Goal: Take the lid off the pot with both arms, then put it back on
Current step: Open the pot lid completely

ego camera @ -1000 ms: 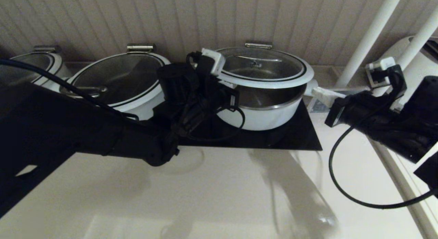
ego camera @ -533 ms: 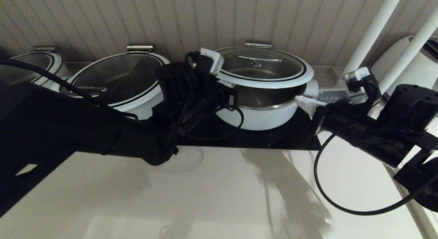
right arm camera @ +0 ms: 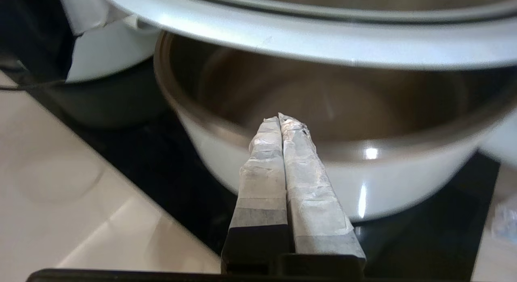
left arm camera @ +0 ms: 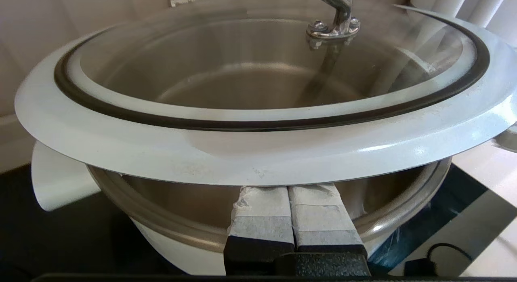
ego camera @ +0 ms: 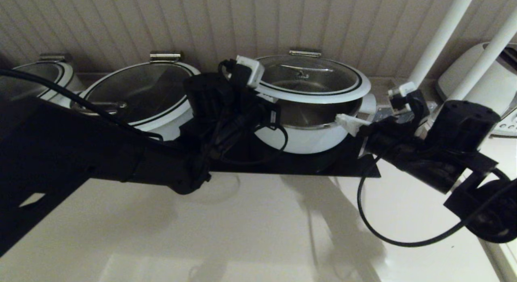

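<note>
The pot (ego camera: 311, 134) stands on a black mat (ego camera: 355, 165) on the pale tabletop (ego camera: 258, 229), close to the ribbed back wall. The lid (ego camera: 313, 82) sits raised above the pot, its front edge lifted clear so that a gap shows the steel liner beneath, while its metal hinge (ego camera: 305, 53) remains at the rear of the pot. The bent steel bar handle (left arm camera: 335, 15) rises from the centre of the glass.

The left gripper (left arm camera: 288, 199) is at the pot's left side, with its jaws pressed together, their taped tips tucked under the lid's white rim and over the pot's steel lip. The right gripper (right arm camera: 280, 122) is at the pot's right front, its jaws also pressed together and pinching nothing; their tips point at the pot's rim, below the lid's edge and apart from it. In the head view the right gripper (ego camera: 347, 122) lies just beside the pot's right wall.

To the left of the pot stands a white pot (ego camera: 161, 124) with its own glass lid, and another (ego camera: 56, 78) further left. Two white poles (ego camera: 440, 35) rise to the right of the pot.
</note>
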You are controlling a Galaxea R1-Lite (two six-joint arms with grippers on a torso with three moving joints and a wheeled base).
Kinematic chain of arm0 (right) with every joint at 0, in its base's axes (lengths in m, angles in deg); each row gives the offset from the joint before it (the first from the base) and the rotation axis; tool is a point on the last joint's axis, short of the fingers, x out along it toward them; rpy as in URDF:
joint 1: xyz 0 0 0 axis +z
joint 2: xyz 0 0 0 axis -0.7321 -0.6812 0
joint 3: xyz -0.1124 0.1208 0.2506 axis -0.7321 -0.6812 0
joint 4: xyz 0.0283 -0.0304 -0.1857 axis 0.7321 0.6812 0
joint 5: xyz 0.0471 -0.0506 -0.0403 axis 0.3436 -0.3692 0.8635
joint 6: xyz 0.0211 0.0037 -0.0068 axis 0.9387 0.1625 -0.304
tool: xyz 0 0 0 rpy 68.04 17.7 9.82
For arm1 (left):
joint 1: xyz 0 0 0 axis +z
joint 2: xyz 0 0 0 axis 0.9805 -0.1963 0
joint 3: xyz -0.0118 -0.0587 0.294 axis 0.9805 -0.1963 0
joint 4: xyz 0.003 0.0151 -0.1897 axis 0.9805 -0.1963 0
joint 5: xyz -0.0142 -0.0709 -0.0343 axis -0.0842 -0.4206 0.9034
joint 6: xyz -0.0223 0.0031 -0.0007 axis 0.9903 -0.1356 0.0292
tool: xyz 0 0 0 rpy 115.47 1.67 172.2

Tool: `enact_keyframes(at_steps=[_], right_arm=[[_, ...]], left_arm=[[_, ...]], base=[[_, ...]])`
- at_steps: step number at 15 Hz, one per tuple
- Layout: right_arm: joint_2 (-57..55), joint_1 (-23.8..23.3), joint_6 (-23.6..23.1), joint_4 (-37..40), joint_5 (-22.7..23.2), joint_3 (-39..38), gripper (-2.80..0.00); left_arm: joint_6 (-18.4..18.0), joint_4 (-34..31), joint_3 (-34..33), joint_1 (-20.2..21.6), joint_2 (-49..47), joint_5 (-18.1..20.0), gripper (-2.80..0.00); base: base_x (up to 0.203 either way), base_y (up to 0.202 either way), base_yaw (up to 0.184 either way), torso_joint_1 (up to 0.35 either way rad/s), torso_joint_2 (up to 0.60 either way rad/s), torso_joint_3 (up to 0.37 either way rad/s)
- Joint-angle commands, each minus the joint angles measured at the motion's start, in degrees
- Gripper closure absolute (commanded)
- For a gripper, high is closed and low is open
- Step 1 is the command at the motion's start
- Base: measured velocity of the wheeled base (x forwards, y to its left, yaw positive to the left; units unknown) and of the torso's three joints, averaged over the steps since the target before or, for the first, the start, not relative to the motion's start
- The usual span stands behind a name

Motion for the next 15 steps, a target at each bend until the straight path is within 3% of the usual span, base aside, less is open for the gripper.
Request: enact_keyframes(at_steps=[1,15], right_arm=[[-2.19,0.07,-0.07,-0.35,0.08,2.52,0.00],[-7.89,-0.09,-0.21,-5.05,-0.36,9.06,0.00]], left_arm=[[0.02,0.25,0.56,-0.01,-0.08,0.01,0.00],[-0.05,0.42,0.21,-0.09,0.09,0.00,0.00]], base=[[0.000,0.000,0.000,0.000,0.00,0.000],[0.000,0.000,0.000,0.000,0.00,0.000]])
